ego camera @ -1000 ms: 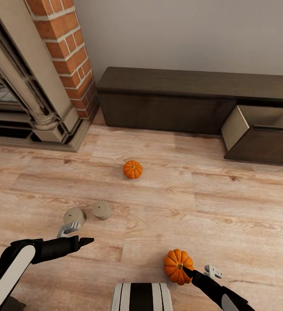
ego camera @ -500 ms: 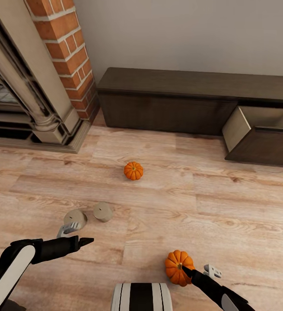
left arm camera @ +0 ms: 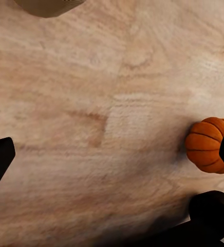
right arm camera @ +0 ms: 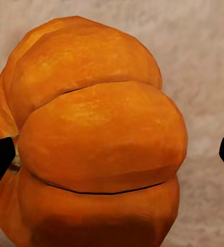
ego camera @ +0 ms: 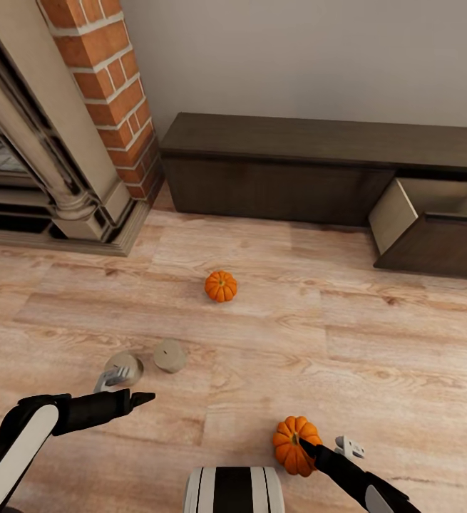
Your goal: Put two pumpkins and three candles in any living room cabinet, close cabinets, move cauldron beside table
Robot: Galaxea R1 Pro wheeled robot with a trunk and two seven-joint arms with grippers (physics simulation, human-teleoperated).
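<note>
One orange pumpkin [ego camera: 221, 286] sits on the plank floor in the open. A second pumpkin [ego camera: 294, 443] rests on the floor close in front of me, looming large in the right wrist view [right arm camera: 101, 139]. My right gripper [ego camera: 326, 447] is open, its dark finger against this pumpkin's near side and the fingertips spread wide apart. My left gripper [ego camera: 128, 385] is open and empty, hovering just short of two tan candles [ego camera: 124, 365] [ego camera: 170, 355] lying on the floor. The long dark-brown cabinet [ego camera: 276, 167] stands along the wall, one drawer [ego camera: 433, 214] pulled out with a pale inside.
A brick-and-stone fireplace [ego camera: 69, 142] with a raised hearth edge fills the left side. Light wood floor stretches between me and the cabinet. My own base [ego camera: 233, 490] shows at the bottom edge. The right arm [left arm camera: 215, 211] appears in the left wrist view.
The whole head view has slid down a little, so the camera moved. The near pumpkin shifted with the floor, slightly closer to the right gripper. Both arms hold their poses.
</note>
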